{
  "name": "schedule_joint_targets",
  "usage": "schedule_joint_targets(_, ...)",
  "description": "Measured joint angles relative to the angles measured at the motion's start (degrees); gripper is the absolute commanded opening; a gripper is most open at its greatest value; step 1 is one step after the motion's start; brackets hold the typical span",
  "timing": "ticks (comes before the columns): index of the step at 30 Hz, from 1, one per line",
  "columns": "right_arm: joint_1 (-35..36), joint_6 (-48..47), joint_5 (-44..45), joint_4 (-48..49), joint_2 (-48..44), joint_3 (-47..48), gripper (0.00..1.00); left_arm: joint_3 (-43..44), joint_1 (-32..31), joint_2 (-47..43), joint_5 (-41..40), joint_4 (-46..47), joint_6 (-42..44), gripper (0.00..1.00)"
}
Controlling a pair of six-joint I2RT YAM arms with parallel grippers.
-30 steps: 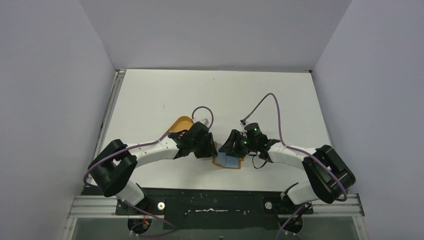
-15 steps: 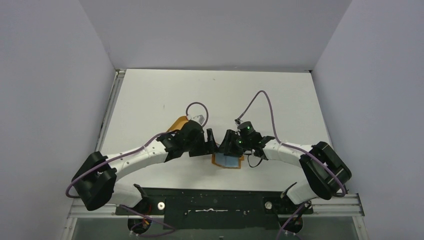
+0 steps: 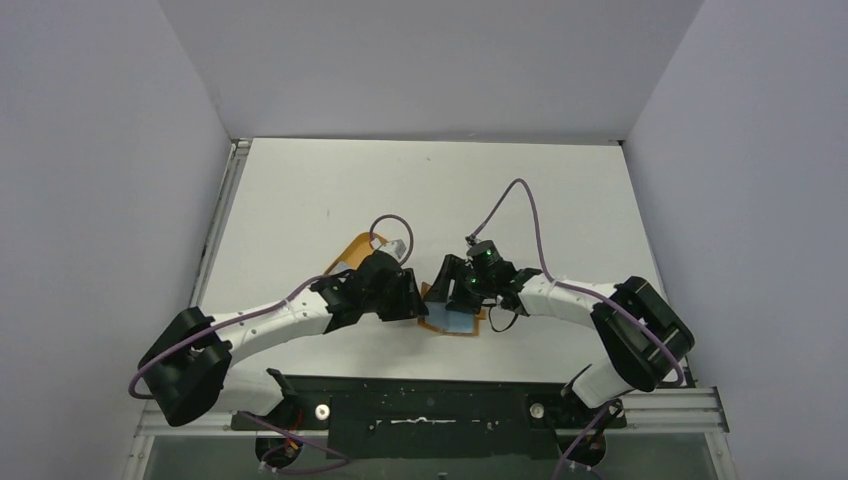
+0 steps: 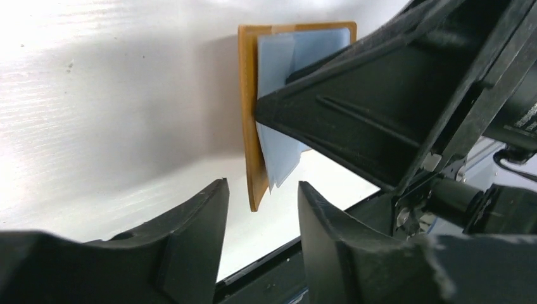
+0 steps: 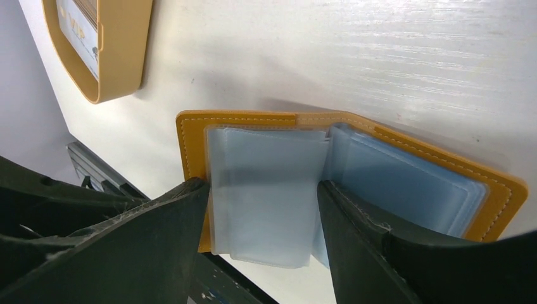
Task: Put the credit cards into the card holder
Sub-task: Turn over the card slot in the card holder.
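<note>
Right wrist view has the right jaws standing apart, close over the card holder, one finger on each side of the left-hand stack of clear bluish sleeves; they flank the stack rather than pinch it, and nothing is carried. Left wrist view shows the left jaws with a modest gap, empty, aimed at the holder's edge from just beside it. Outward from there, the holder lies partly open on the white tabletop with its left half tilted up, tan-orange cover down and sleeves up. Well apart from it sits an orange rimmed tray with what looks like a pale printed credit card inside; how many cards lie there I cannot tell. I judge the holder light and floppy: its sleeves look soft and slick, so it will likely slide or fold unless one arm pins the stiffer cover border while a pocket mouth is held up. A card should be thin, stiff, smooth and light, so awkward to lift while flat; better to pinch across its faces at a short edge, perhaps after tipping it against the tray's rim
</note>
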Motion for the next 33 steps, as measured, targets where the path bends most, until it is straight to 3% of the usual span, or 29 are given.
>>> schedule_joint_targets(3,0.2,1.2,0.3,0.3,0.4,0.3,0.65,-1.2,-0.1,0.0,1.1,1.8,0.0,0.39)
schedule_joint_targets(10,0.2,3.4,0.6,1.7,1.1,0.3,0.65,-1.2,-0.6,0.4,1.4,3.9,0.5,0.72)
schedule_joint_targets(15,0.2,3.7,0.7,1.7,1.1,0.3,0.65,-1.2,-0.9,0.5,-1.0,2.8,0.6,0.85)
schedule_joint_targets(18,0.2,3.8,0.7,1.7,1.1,0.3,0.65,-1.2,-0.9,0.5,-1.9,2.5,1.2,0.85)
schedule_joint_targets(26,0.2,4.2,0.7,2.0,1.1,0.3,0.65,-1.1,-1.0,5.5,-0.5,3.7,3.3,0.49)
schedule_joint_targets(33,0.2,4.2,0.7,2.0,1.1,0.3,0.65,0.1,-1.2,8.6,0.4,4.0,4.2,0.48)
